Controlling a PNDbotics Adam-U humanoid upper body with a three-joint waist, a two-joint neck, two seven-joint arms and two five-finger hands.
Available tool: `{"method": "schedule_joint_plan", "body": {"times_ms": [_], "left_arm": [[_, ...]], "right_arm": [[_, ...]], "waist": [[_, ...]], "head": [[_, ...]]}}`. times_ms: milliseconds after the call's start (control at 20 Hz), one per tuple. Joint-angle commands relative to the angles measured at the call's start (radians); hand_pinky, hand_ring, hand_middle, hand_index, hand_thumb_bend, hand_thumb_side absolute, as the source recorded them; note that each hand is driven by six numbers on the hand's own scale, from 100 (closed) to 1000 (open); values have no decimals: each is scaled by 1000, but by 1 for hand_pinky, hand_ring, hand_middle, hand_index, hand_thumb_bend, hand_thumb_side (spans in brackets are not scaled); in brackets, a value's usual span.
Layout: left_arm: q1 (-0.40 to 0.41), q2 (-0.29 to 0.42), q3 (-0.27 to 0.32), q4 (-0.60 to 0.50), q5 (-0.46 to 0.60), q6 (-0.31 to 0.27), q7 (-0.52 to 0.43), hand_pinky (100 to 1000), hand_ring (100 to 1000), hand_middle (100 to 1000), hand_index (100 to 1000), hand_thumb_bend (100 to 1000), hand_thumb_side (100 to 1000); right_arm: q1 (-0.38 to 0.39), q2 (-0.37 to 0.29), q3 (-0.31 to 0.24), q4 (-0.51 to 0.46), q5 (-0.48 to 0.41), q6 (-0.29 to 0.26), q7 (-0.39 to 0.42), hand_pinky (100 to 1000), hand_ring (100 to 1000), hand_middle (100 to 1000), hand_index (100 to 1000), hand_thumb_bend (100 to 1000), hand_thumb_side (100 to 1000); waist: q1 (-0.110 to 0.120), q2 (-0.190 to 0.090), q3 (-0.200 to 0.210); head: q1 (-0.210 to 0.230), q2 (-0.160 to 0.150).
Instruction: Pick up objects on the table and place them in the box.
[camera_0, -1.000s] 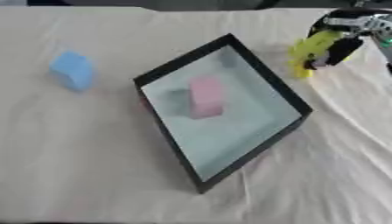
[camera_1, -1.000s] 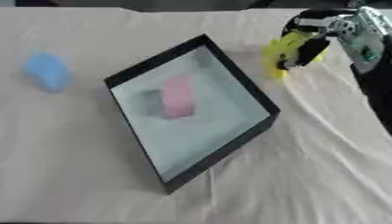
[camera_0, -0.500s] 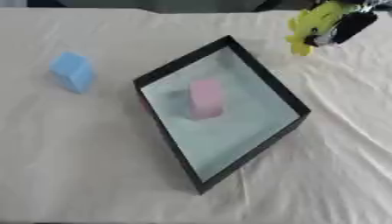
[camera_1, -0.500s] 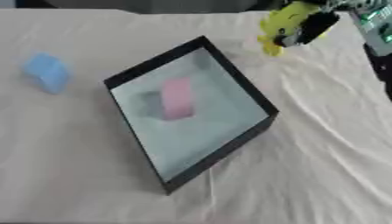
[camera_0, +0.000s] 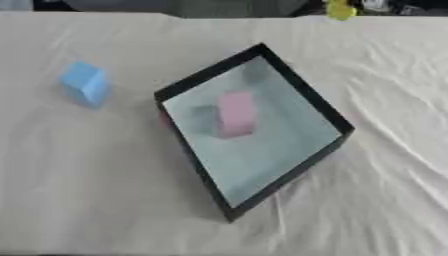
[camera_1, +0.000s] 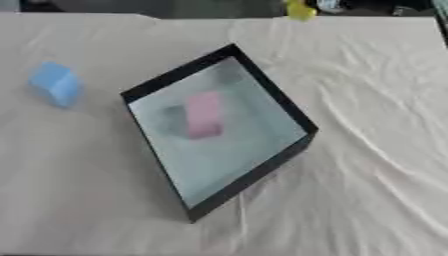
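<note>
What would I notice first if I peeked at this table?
Probably the black box sitting askew in the middle of the white cloth, with a pink block lying inside it. Next, the blue block alone on the cloth to the box's left. At the very top edge, a bit of something yellow peeks in; what holds it cannot be made out.

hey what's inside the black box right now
One pink block lies on the pale floor of the black box, toward its far-left part. Nothing else shows inside. The near walls hide only a thin strip of floor. The blue block is still outside, on the cloth.
</note>
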Motion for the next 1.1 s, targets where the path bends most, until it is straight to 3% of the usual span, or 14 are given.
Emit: {"method": "schedule_joint_plan", "body": {"times_ms": [50, 400, 800, 1100], "left_arm": [[-3, 29, 1, -13, -4, 0, -1, 841, 759, 776, 776, 100, 794], [-5, 28, -2, -14, -3, 1, -4, 840, 760, 777, 776, 100, 795], [-5, 27, -3, -18, -2, 1, -4, 840, 761, 778, 777, 100, 794], [-5, 22, -6, -19, 0, 1, -6, 839, 761, 778, 776, 100, 796]], "right_arm": [[-36, -37, 6, -88, -56, 35, -1, 781, 603, 419, 623, 315, 191], [-70, -25, 59, -229, -149, 116, 14, 779, 600, 421, 627, 300, 196], [-98, 10, 115, -321, -207, 167, 52, 775, 599, 422, 628, 290, 202], [-80, 45, 171, -307, -198, 191, 103, 773, 601, 427, 632, 279, 213]], "waist": [[1, -23, 1], [0, -24, 4], [2, -30, 7], [5, -28, 12]], "head": [[4, -1], [1, -1], [-4, -1], [-11, -1]]}}
